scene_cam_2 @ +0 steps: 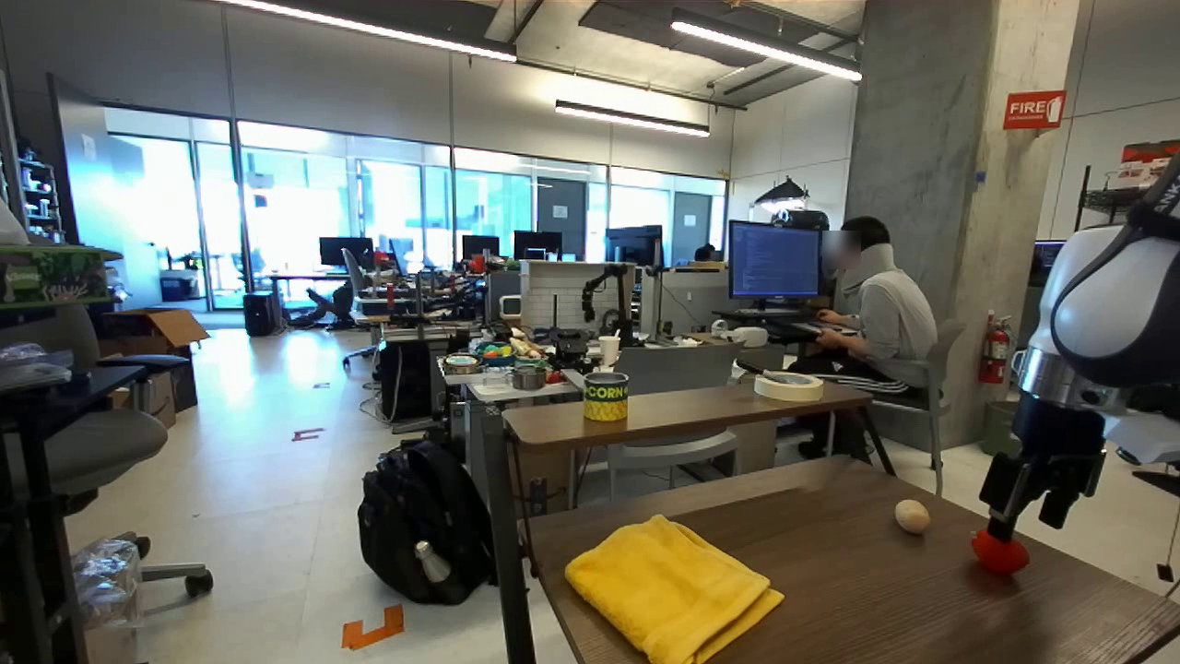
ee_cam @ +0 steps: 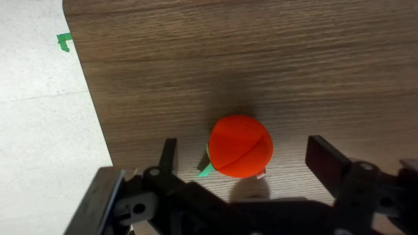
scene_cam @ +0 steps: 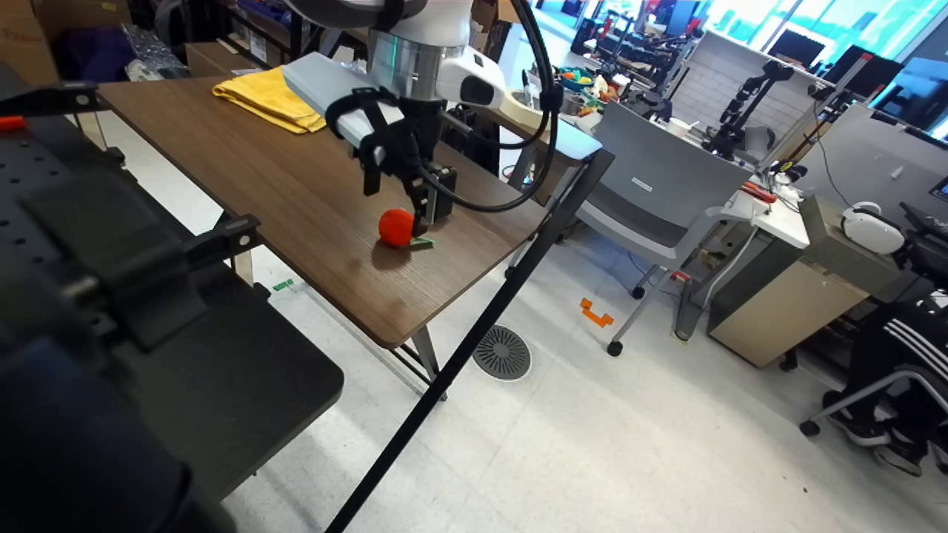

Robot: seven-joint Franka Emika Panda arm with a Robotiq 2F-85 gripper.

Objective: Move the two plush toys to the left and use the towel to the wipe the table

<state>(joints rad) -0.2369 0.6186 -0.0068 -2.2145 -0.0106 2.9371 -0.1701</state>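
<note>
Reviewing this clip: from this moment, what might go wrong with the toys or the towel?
The rounded red toy could slip or roll as the open pincer closes on it. The beige toy lies nearby and might get nudged by the pincer. The yellow towel lies folded, so it may bunch up during wiping.

In an exterior view, upper ctr of frame, arm (scene_cam: pixel 437 22) was wht, rounded, w/ shiny silver collar (scene_cam: pixel 415 66) & blk cables (scene_cam: pixel 552 98) in loops. Gripper (ee_cam: pixel 243 150), btm of wrist view, was blk w/ round screw heads (ee_cam: pixel 154 171).
</note>
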